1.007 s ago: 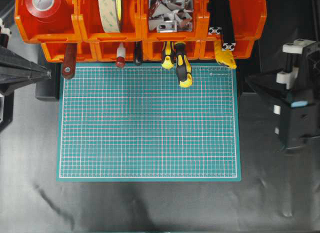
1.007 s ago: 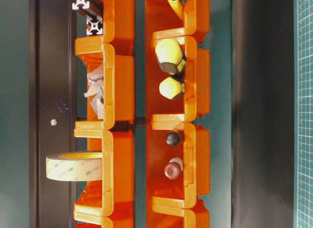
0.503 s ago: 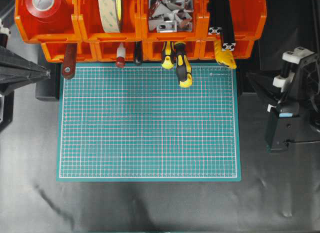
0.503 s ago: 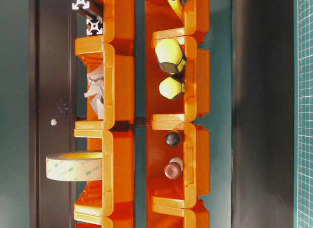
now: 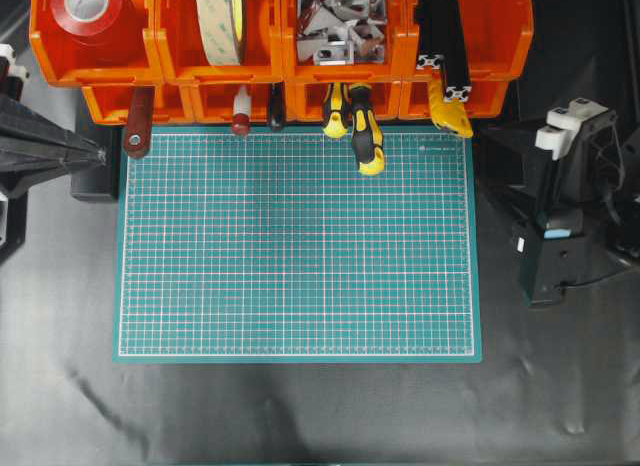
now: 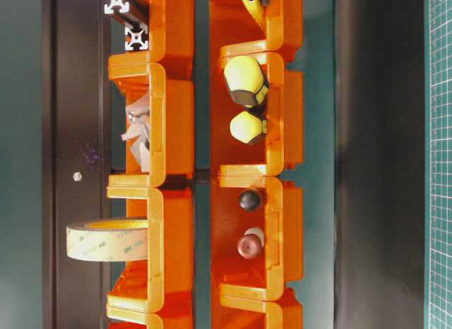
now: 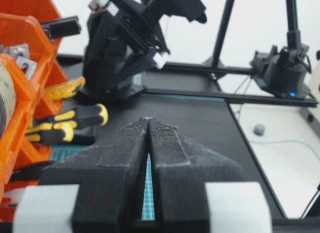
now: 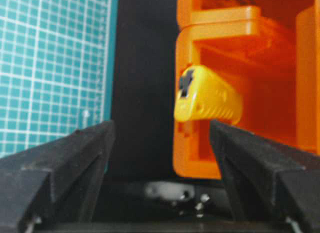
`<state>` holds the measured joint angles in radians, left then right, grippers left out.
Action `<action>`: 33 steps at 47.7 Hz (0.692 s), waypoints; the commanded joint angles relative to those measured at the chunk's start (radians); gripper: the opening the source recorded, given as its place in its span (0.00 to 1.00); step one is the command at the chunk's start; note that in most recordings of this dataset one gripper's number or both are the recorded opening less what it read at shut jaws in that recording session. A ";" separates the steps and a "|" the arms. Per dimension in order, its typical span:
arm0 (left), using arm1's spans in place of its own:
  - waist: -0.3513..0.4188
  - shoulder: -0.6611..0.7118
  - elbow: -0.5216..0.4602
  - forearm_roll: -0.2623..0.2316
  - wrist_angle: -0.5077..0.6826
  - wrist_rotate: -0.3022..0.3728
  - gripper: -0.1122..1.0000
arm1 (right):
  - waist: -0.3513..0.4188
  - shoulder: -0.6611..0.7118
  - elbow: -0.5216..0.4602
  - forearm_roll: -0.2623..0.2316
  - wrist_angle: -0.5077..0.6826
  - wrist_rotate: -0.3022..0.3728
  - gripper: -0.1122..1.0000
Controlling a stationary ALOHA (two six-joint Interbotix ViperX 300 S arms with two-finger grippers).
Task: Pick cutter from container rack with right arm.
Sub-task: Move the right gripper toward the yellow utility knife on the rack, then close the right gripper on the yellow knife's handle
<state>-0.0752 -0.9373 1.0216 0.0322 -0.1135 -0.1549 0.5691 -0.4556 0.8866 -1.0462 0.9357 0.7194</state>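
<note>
Right wrist view puts the cutter [image 8: 207,100] ahead of us: its yellow end with a dark cap pokes out of an open-front bin of the container rack [image 8: 240,23], resting on the bin's floor and apart from our fingers. From overhead we see the same cutter [image 5: 450,108] jutting from the rightmost lower bin of the rack [image 5: 280,61], its tip just over the far right corner of the green mat [image 5: 297,244]. Our right gripper [image 8: 160,143] stands wide, fingers [image 8: 75,153] spread with nothing between them. The right arm [image 5: 560,211] sits right of the mat, near the rack's end. Two yellow-and-black screwdrivers [image 5: 365,136] hang out of the neighbouring bin. Our left gripper [image 7: 148,124] has its tips pressed together, holding nothing, at the mat's left edge.
</note>
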 commanded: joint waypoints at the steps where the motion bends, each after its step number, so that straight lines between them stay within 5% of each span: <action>1: -0.008 0.008 -0.026 0.003 -0.005 -0.005 0.10 | -0.017 0.009 -0.020 -0.029 0.005 0.006 0.74; 21: -0.009 -0.011 -0.025 0.003 -0.005 -0.005 0.10 | -0.095 0.107 -0.018 -0.143 0.005 0.117 0.73; 33: -0.011 -0.012 -0.020 0.003 -0.005 -0.005 0.10 | -0.146 0.150 -0.021 -0.163 -0.034 0.150 0.73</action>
<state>-0.0844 -0.9526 1.0216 0.0337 -0.1135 -0.1565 0.4403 -0.3083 0.8866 -1.1996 0.9235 0.8606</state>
